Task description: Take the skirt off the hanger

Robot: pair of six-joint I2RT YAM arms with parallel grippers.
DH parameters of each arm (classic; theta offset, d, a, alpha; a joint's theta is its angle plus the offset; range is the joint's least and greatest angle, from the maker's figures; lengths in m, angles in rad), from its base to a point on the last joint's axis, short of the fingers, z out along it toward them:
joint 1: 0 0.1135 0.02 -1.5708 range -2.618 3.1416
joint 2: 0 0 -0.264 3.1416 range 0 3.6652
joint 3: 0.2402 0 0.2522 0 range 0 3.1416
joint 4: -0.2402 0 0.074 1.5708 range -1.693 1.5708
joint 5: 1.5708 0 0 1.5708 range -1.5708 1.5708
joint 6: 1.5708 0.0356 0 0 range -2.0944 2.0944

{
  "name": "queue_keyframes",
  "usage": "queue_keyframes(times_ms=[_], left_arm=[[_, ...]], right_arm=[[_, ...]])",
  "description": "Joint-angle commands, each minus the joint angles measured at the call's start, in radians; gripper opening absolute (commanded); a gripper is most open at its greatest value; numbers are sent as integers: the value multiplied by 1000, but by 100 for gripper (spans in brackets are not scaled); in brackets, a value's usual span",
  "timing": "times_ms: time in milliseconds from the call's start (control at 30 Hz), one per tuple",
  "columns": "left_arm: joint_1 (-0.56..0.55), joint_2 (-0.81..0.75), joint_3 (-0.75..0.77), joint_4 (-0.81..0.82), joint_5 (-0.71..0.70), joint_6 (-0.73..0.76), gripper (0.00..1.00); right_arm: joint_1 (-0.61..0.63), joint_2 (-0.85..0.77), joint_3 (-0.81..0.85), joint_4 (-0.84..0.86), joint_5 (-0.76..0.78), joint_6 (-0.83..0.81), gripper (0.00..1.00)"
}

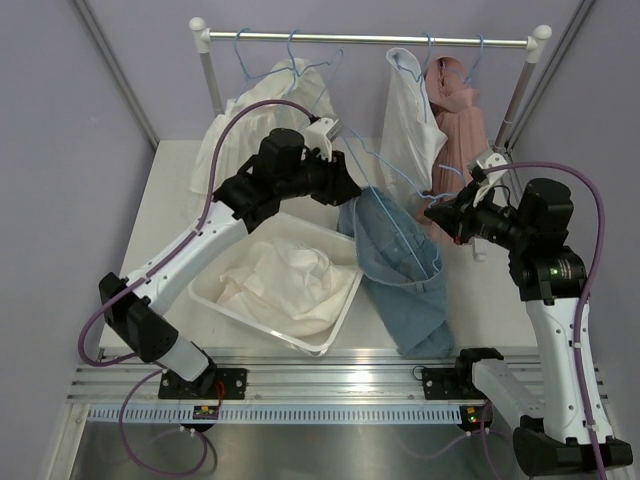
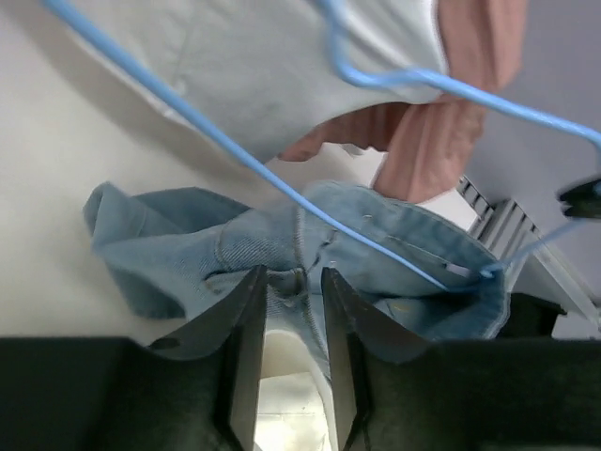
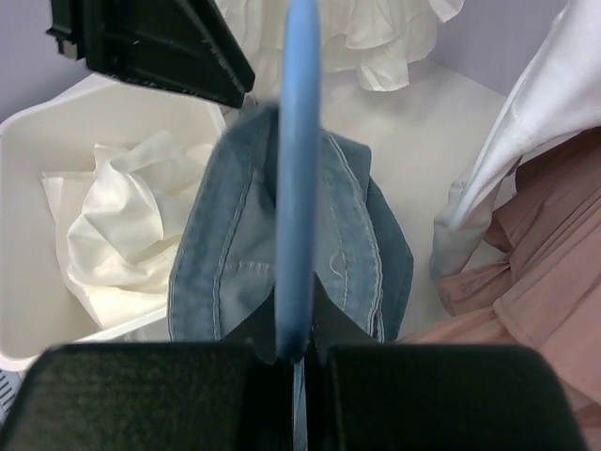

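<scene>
The blue denim skirt [image 1: 405, 285] hangs from a blue wire hanger [image 1: 398, 228] and drapes onto the table beside the bin. My left gripper [image 1: 350, 190] is at the skirt's waistband, its jaws partly open and opening, with no denim gripped between the tips. My right gripper [image 1: 437, 212] is shut on the hanger wire [image 3: 299, 141], holding it up off the rail. The skirt [image 3: 225, 244] hangs below that wire. The hanger [image 2: 235, 150] crosses the left wrist view above the skirt [image 2: 169, 235].
A white bin [image 1: 215, 300] holding a white garment [image 1: 285, 275] sits at the skirt's left. The clothes rail [image 1: 370, 38] at the back carries a white ruffled garment [image 1: 250, 120], a white top [image 1: 410, 120], a pink garment [image 1: 460, 110] and empty blue hangers.
</scene>
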Motion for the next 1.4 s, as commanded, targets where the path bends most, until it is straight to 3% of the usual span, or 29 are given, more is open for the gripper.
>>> queue_keyframes(times_ms=[0, 300, 433, 733, 933, 1167, 1367], left_arm=[[-4, -41, -16, 130, 100, -11, 39], [-4, -179, -93, 147, 54, 145, 90], [-5, -243, -115, 150, 66, 260, 95], [-94, -276, -100, 149, 19, 692, 99], [-137, -161, 38, 67, -10, 783, 96], [-173, -60, 86, 96, -17, 802, 84], [-206, -10, 82, 100, -4, 808, 65]], right_arm=[[-8, 19, 54, 115, 12, 56, 0], [-8, 103, 87, 181, -2, 65, 0], [-7, 151, 107, 161, -34, 35, 0], [-7, 218, 202, -60, -100, -235, 0], [2, 260, 291, -290, -135, -465, 0], [30, 298, 387, -480, -146, -620, 0], [50, 317, 425, -539, -184, -637, 0]])
